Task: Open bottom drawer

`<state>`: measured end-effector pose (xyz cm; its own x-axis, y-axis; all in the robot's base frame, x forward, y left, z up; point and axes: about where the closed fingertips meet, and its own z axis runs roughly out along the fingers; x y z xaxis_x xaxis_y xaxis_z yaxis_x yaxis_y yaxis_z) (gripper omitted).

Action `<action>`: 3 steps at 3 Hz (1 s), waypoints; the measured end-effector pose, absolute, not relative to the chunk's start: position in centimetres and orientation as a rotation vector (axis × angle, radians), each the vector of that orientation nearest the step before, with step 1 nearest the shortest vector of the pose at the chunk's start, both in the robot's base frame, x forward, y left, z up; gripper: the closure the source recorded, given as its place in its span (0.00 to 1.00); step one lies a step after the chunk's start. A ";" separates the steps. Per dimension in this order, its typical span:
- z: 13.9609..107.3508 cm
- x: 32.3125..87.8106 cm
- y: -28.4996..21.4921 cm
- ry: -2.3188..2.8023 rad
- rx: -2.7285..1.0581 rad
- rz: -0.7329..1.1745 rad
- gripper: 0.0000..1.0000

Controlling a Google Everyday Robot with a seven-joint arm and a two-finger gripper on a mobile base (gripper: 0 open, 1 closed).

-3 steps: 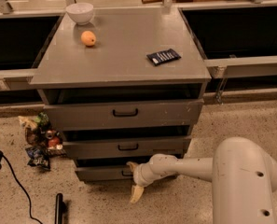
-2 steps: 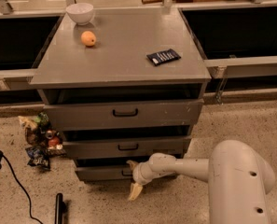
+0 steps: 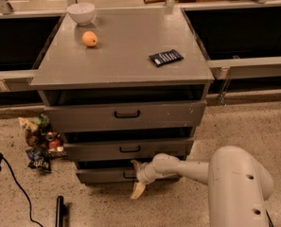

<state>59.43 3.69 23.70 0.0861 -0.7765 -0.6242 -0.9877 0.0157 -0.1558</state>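
Observation:
The bottom drawer point(image 3: 100, 176) is the shallowest grey front at the foot of the grey cabinet point(image 3: 121, 60), close to the floor. Its small black handle is mostly visible just left of my gripper. My gripper point(image 3: 135, 178) is at the centre of that drawer front, reached in from the right on a white arm point(image 3: 187, 168). Its two tan fingers point(image 3: 138, 190) are spread, one above and one below the handle's height. The drawer front sits about level with the fronts above it.
The middle drawer point(image 3: 129, 149) and top drawer point(image 3: 127, 113) are above. On the cabinet top are a white bowl point(image 3: 81, 12), an orange point(image 3: 89, 39) and a dark packet point(image 3: 166, 57). Snack bags point(image 3: 39, 141) lie on the floor at left, with a black cable point(image 3: 14, 183).
My arm's white body has shifted slightly left, toward the cabinet. The gripper has stayed at the bottom drawer's handle, and the drawer has not visibly moved.

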 end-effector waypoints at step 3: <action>19.4 61.0 3.2 1.859 -1.754 0.481 0.00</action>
